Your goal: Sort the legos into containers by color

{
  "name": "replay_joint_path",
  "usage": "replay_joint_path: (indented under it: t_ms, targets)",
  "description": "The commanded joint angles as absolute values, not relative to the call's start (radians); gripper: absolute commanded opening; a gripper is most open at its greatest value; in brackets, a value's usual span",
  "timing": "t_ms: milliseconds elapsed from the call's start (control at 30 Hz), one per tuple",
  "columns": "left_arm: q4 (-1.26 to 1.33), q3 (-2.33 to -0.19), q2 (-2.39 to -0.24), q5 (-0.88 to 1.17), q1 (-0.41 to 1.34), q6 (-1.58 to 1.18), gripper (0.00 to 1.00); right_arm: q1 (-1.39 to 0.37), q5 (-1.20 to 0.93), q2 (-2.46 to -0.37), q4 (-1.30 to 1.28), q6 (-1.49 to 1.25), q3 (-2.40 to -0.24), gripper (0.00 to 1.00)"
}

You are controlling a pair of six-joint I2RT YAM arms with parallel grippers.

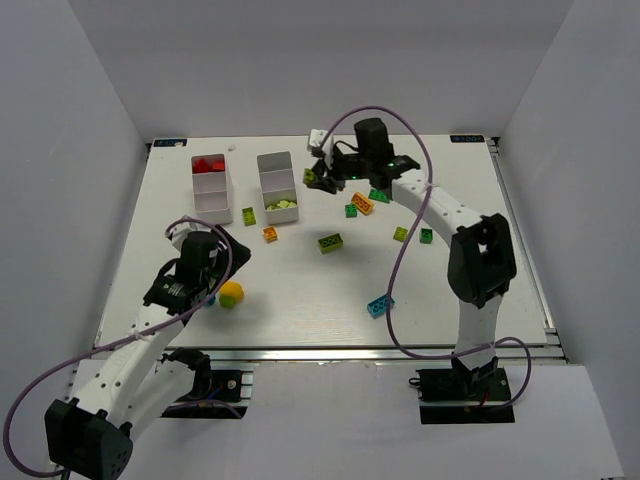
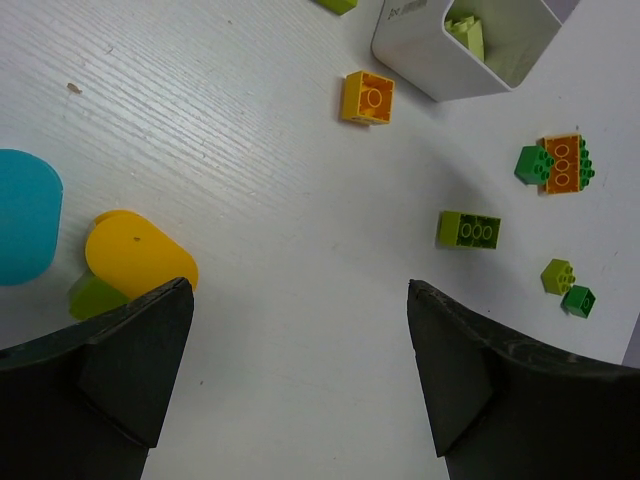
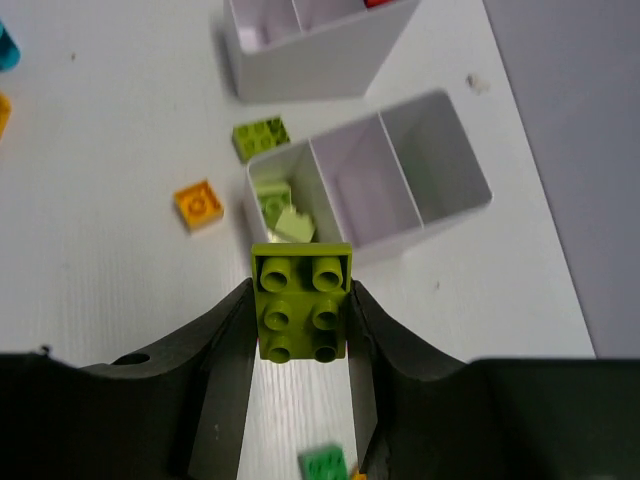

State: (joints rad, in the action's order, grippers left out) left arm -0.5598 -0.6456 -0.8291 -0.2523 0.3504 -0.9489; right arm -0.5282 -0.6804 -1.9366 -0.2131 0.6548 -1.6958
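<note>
Lime brick (image 3: 301, 303) — six studs, pinched in right tool (image 3: 300, 345)

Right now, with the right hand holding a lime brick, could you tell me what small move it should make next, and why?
I would probably ease the right hand to the left until its lime brick hangs over the end compartment of the white tray. That compartment already holds lime pieces, and in the wrist view the brick seems just short of its rim.
</note>
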Motion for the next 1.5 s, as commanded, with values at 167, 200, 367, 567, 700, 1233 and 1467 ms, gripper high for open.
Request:
replay_joint_path:
  t_ms: [167,200,367,567,700,1233,1467]
  targets:
    - [-0.603,-0.627,-0.741,-0.282,0.347,-0.985,0.97,-0.672,-0.591,-2.092,0.254,0.537,-1.792,0.00]
    - [-0.607,-0.623,-0.735,-0.282,0.347,-0.994,0.97,-0.678,-0.551,-2.123,0.270,0.525,-1.816,0.00]
    - [-0.626,-0.612,-0.707,-0.279,0.347,-1.005,0.97,-0.713,-0.398,-2.204,0.370,0.503,-1.868,0.02]
    - [-0.649,-0.607,-0.692,-0.288,0.347,-1.009,0.97,-0.721,-0.310,-2.273,0.383,0.575,-1.901,0.12]
    - [-0.644,-0.592,-0.675,-0.287,0.347,-1.017,0.97,-0.719,-0.307,-2.276,0.380,0.610,-1.875,0.19]
    - [-0.614,-0.615,-0.735,-0.282,0.347,-0.992,0.97,-0.703,-0.295,-2.275,0.359,0.617,-1.816,0.55]
    - [-0.603,-0.626,-0.750,-0.282,0.347,-0.982,0.97,-0.693,-0.293,-2.266,0.351,0.598,-1.816,0.66]
